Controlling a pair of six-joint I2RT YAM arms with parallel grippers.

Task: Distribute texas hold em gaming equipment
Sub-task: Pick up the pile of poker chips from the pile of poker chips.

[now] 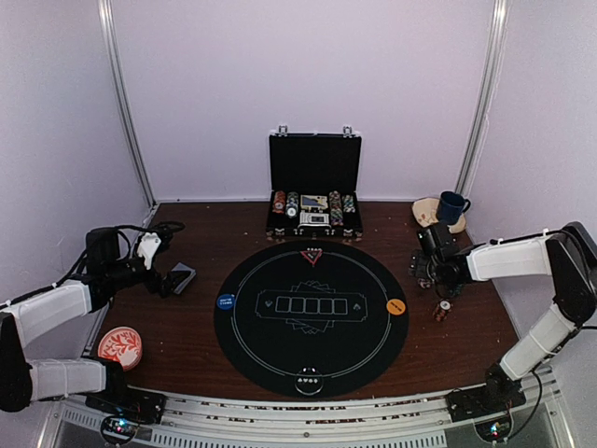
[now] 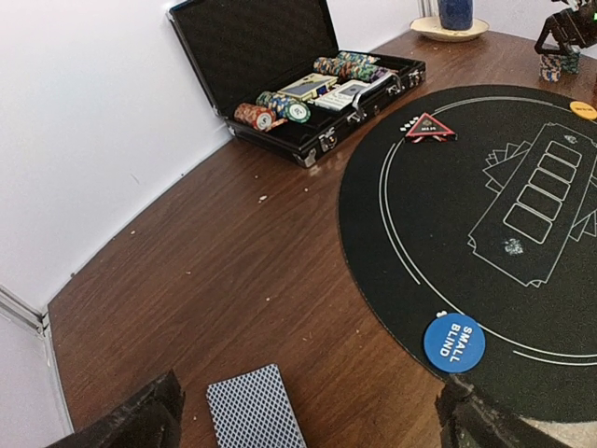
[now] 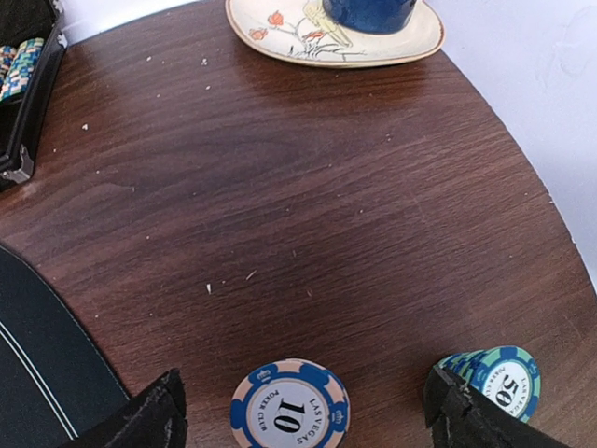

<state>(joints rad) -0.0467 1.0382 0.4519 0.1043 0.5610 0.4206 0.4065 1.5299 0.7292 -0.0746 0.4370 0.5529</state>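
Observation:
A grey-blue-backed deck of playing cards (image 2: 256, 411) lies on the wood left of the black round mat (image 1: 280, 345), between the wide-apart fingers of my left gripper (image 2: 308, 425), which touches nothing. My right gripper (image 3: 303, 415) is open over a blue-and-peach "10" chip (image 3: 290, 407), its fingers apart from the chip. A teal "50" chip stack (image 3: 499, 373) sits just outside the right finger (image 3: 457, 415). On the mat lie a blue "small blind" button (image 2: 454, 343), an orange button (image 1: 396, 306), a dark button (image 1: 309, 383) and a red triangle marker (image 2: 430, 127).
An open black briefcase (image 1: 314, 163) with rows of chips stands at the back. A blue mug (image 1: 453, 206) on a flowered saucer (image 3: 280, 37) is at the back right. A red-and-white dish (image 1: 120, 345) lies front left. A small chip stack (image 1: 443, 310) stands near the mat's right edge.

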